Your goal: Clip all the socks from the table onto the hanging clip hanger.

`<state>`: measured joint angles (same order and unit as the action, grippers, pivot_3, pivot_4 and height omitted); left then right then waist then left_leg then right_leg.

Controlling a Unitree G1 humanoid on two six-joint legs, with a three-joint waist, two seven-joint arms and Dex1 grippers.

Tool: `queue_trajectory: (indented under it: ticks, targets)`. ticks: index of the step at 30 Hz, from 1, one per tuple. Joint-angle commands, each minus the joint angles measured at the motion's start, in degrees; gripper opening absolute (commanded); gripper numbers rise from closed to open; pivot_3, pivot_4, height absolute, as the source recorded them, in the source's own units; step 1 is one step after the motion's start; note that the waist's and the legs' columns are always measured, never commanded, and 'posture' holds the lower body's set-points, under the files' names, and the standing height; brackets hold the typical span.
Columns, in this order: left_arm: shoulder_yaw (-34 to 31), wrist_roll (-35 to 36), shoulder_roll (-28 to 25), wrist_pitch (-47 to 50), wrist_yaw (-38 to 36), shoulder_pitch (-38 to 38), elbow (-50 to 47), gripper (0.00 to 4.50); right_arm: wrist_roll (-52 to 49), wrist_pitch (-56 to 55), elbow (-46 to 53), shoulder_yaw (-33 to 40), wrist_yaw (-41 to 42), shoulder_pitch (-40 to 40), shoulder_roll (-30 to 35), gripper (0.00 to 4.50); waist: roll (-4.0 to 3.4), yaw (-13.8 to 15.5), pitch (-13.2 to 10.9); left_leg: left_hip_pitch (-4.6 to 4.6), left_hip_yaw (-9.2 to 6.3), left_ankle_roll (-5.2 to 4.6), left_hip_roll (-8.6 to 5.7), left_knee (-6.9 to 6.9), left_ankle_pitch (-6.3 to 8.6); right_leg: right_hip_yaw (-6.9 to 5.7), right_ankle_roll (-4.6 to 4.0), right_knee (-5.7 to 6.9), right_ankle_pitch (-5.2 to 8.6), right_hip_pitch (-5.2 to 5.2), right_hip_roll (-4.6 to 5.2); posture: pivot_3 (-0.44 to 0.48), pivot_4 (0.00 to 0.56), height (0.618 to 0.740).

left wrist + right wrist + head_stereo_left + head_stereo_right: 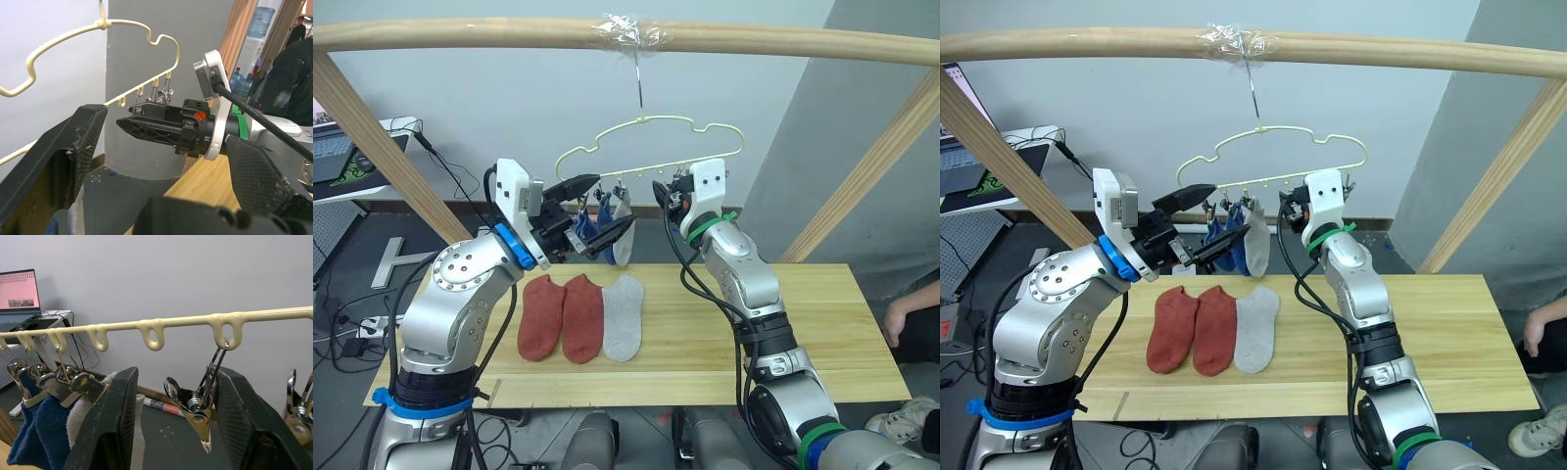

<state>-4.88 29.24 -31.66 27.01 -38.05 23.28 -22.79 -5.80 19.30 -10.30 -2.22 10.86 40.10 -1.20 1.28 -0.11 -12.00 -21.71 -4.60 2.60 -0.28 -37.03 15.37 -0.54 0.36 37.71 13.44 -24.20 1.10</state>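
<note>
From the head views, you've got three socks already up on the hanger (651,157): two blue ones (597,230) and a grey one (623,235), bunched at its left end. Three more lie flat on the table (822,333), left of middle and closer to the far edge: two red (562,318) touching side by side, and a grey sock (624,315) against the right one. Your left hand (602,211) is up by the hung socks, wide open with nothing in it. Your right hand (1293,211) is at the hanger's lower bar, just right of those socks.

Left wrist view: its fingers (63,156) are spread far apart and empty, and the right hand pokes in between them, right under the free clips (161,95).

Right wrist view is the useful one. The black fingers (110,421) are parted on either side of an empty clip (195,404) hanging from a loop of the bar. They look close but not yet pressing it, and nothing's held.

My guess is you're lining up on the next free clip. If so, squeeze the clip's wings squarely, not the tip, or it'll swing away on its loop. Go gently, since the hanger hangs free from the pole (460,34). You'll still need a sock from the table, so send the left hand down for the grey one.
</note>
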Motion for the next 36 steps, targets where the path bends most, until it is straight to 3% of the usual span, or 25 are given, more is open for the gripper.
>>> queue_trajectory:
  ticks: [1,12,17,20,31,36]
  targets:
    - [-1.1,0.9,-0.1,-0.8,0.1,0.5,-2.9,4.5,-0.5,-0.5,1.5,0.4,-0.4,1.7,-0.3,2.32,0.0,0.0,0.0,0.0,0.0,0.0,0.0,0.0,0.0,0.0,0.0,0.0,0.0,0.0,0.0,0.09,0.186,0.74]
    - [-1.0,0.8,0.1,-0.9,0.0,0.8,-2.6,4.5,-0.7,-0.5,1.3,0.6,-0.5,1.9,-0.4,2.32,0.0,0.0,0.0,0.0,0.0,0.0,0.0,0.0,0.0,0.0,0.0,0.01,0.0,0.0,0.0,0.089,0.179,0.74]
    - [-0.9,0.7,0.3,-0.9,0.3,0.5,-2.9,4.5,-0.6,-0.3,1.3,0.6,-0.8,1.9,-0.3,0.69,0.0,0.0,0.0,0.0,0.0,0.0,0.0,0.0,0.0,0.01,0.0,0.01,0.0,0.0,0.0,0.089,0.179,0.74]
    - [-0.9,0.7,0.3,-0.8,0.3,0.5,-3.0,4.5,-0.6,-0.2,1.4,0.7,-0.9,1.9,-0.2,0.02,0.0,0.0,0.0,0.0,0.01,0.0,0.0,0.0,0.0,0.01,0.0,0.01,0.0,-0.01,0.0,0.089,0.179,0.74]
    - [0.2,0.6,0.4,1.3,0.9,-0.9,-2.7,4.5,-0.8,0.5,1.6,0.8,-0.1,2.0,0.6,0.02,0.0,0.0,0.0,0.0,0.01,0.0,0.0,0.0,0.0,0.0,0.0,0.03,0.0,-0.01,0.0,0.084,0.189,0.74]
    - [4.1,-5.5,0.1,0.4,2.5,-5.7,-0.3,4.5,-2.6,3.2,2.3,1.2,2.9,2.3,2.2,0.02,-0.01,0.0,0.0,0.03,0.05,0.0,0.0,0.0,0.0,0.02,0.0,0.04,0.0,-0.01,0.0,0.063,0.195,0.74]
